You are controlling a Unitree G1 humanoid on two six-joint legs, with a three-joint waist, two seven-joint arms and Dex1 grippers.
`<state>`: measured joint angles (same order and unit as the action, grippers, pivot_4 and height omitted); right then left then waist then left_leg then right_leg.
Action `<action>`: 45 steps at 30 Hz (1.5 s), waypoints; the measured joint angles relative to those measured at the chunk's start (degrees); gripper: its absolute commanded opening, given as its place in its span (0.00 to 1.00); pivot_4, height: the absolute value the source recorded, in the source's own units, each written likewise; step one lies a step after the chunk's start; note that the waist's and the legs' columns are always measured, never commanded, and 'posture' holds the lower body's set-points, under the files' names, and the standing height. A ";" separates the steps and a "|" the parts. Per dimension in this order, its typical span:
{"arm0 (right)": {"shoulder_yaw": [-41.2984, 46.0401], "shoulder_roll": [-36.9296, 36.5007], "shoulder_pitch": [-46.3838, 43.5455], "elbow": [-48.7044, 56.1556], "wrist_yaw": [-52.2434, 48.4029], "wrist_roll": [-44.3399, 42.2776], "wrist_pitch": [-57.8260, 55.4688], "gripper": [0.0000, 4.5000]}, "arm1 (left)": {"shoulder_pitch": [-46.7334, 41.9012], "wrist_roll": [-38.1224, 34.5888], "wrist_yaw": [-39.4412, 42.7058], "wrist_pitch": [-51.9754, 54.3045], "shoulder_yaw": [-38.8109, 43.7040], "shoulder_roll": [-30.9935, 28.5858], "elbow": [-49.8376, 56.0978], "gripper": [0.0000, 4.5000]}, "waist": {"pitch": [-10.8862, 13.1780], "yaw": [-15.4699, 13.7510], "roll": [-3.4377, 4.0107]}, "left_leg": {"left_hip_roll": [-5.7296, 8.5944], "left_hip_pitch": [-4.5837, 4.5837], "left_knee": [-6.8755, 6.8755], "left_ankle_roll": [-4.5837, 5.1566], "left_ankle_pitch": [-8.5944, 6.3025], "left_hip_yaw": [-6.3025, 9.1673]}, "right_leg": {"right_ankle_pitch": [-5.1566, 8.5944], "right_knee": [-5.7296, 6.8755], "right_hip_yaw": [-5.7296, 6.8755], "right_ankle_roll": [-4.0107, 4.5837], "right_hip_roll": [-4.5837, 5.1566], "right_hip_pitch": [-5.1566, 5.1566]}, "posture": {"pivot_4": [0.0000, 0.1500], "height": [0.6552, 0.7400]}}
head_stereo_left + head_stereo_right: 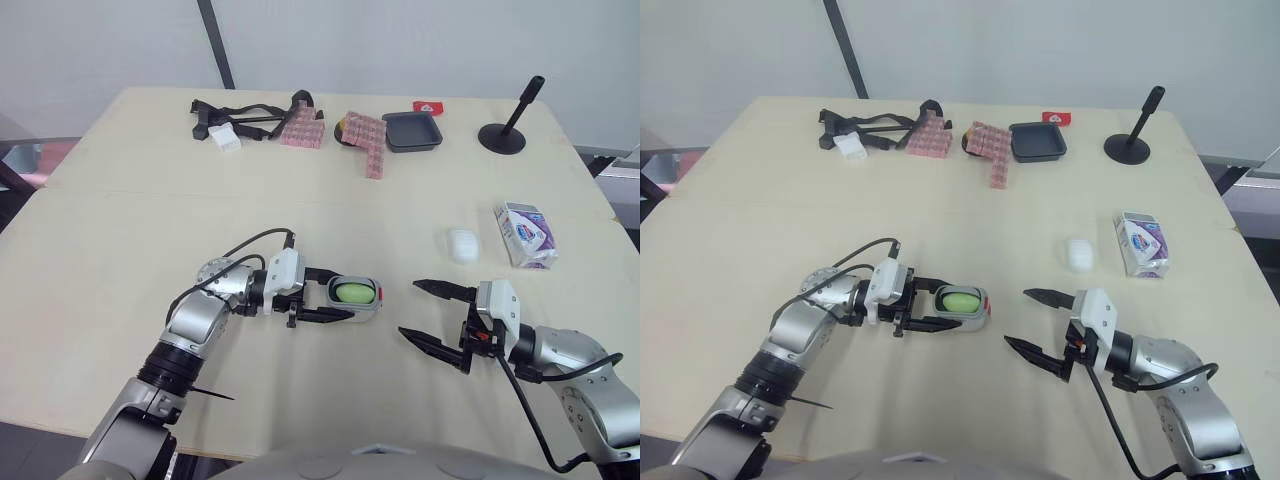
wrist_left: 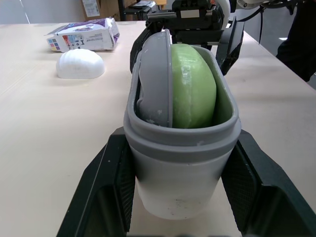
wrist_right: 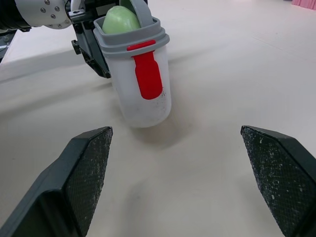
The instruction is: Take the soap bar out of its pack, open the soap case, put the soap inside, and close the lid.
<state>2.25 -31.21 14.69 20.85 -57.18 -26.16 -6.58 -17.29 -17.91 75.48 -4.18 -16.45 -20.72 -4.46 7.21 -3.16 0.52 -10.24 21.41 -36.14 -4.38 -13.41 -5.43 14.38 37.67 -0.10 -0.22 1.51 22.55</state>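
A translucent soap case [image 1: 356, 293] with a grey rim and a red latch [image 3: 148, 74] is held upright over the table. The green soap bar [image 2: 192, 89] sits inside it beside a grey insert [image 2: 155, 79]. My left gripper [image 1: 345, 294] is shut on the case, with its fingers [image 2: 101, 190] pressed against both sides. To the right, my right gripper [image 1: 409, 308] stands open and empty a short way from the case, pointing at it. The purple and white soap pack [image 1: 525, 234] lies at the right, and a white domed oval piece [image 1: 461, 244] rests next to it.
Along the far edge are black straps [image 1: 235, 115], pink patterned blocks [image 1: 365, 137], a black tray [image 1: 412, 131], a small red item [image 1: 430, 105] and a black stand [image 1: 503, 135]. The table's right edge runs close behind the soap pack.
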 measured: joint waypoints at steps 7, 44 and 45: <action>0.50 0.11 -0.07 0.06 1.51 -0.01 0.46 0.99 | 0.09 0.57 -1.69 -1.66 -0.13 1.46 -0.03 0.42 | 0.00 0.12 0.00 | 0.00 0.00 0.00 0.03 0.01 0.00 | 0.01 0.00 0.01 0.01 0.01 0.00 | 1.00 0.97; -2.23 -28.10 -53.19 -20.54 68.21 -59.65 -85.53 0.99 | -2.72 4.00 -2.98 -5.25 -0.75 4.54 -6.02 0.42 | 0.01 -1.66 0.26 | 0.40 -0.74 0.90 -0.70 0.39 -0.04 | -0.12 -0.59 -0.18 -0.26 -0.13 -0.69 | 1.00 0.97; -2.98 -27.84 -54.17 -21.83 69.83 -61.32 -85.54 0.99 | -2.72 4.03 -3.03 -5.32 -0.80 4.63 -6.02 0.42 | 0.01 -1.79 0.26 | 0.40 -0.72 0.90 -0.70 0.39 -0.04 | -0.12 -0.59 -0.17 -0.26 -0.13 -0.69 | 1.00 0.97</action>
<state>-0.73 -59.05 -39.48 -0.98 12.65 -87.48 -92.11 -20.01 -13.88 72.45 -9.51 -17.25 -16.09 -10.48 7.22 -4.95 0.78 -9.84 20.69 -35.23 -5.08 -13.02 -5.47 14.26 37.08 -0.27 -0.48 1.38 21.86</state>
